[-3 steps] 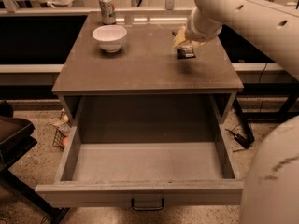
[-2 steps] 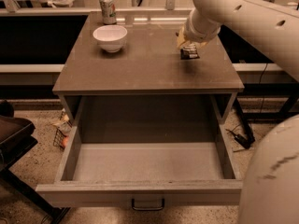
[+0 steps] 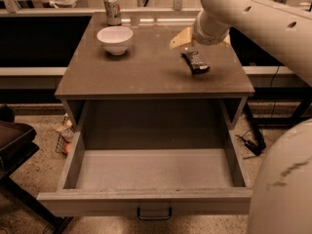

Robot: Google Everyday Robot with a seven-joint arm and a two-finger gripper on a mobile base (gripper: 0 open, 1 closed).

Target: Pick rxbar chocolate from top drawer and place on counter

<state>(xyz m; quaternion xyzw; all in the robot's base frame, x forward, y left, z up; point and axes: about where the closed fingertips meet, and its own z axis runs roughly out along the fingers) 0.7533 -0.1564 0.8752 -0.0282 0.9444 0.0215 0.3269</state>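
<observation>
My arm [image 3: 253, 18] reaches in from the upper right, its pale forearm sloping down and left over the back right part of the counter [image 3: 146, 74]. The gripper [image 3: 187, 39] hangs just above the top and has let go; one tan finger [image 3: 179, 38] juts out to the left, clear of everything. The bar [image 3: 196, 62] lies flat on the counter just below and in front of the gripper, apart from it, near the right edge but well inside it.

The counter's front and middle are bare. A bowl [image 3: 115, 39] sits at the back left, with a can [image 3: 112, 9] behind it at the rear edge, both well apart from the bar. The drawer [image 3: 146, 202] is pulled fully out below, its handle [image 3: 154, 213] at the bottom of the view.

A second ago the bar was pinched in the gripper above the top; now it rests on the surface and the gripper has lifted off it. Bowl, can and drawer have not moved.
</observation>
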